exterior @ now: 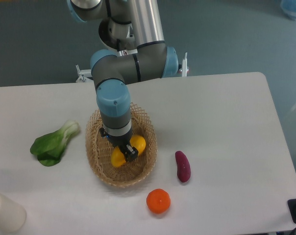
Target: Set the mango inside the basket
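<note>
Table [226,112]: arm [113,105] bent over basket [96,147].

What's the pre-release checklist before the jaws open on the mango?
1. Mango inside the basket outline: ok.
2. Gripper shut on the mango: ok.
3. Mango resting on the basket floor: cannot tell, height unclear from above.
4. Jaws clear of the wicker rim: ok.
5. Orange and purple vegetable outside the basket, away from the arm: ok.

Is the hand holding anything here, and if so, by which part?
The hand holds the mango around its middle, both yellow ends showing, over the basket.
</note>
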`<state>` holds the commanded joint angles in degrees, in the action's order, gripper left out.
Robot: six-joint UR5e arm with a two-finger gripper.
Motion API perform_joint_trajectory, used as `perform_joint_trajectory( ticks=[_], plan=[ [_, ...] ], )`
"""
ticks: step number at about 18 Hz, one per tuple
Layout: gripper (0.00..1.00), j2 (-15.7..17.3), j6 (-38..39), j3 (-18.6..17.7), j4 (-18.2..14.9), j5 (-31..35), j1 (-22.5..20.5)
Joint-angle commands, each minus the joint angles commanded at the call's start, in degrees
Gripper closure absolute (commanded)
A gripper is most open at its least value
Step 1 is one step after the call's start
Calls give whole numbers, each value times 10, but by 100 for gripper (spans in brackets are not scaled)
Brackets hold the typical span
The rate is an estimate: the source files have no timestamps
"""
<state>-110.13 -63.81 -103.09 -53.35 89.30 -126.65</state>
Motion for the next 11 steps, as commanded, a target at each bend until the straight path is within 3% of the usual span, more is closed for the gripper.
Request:
perform_joint_trajectory(
  ticks=[5, 11],
  plan=[
    [0, 2, -2, 9, 0, -3, -5],
    [0, 15, -11, 41, -3, -7, -75]
  ],
)
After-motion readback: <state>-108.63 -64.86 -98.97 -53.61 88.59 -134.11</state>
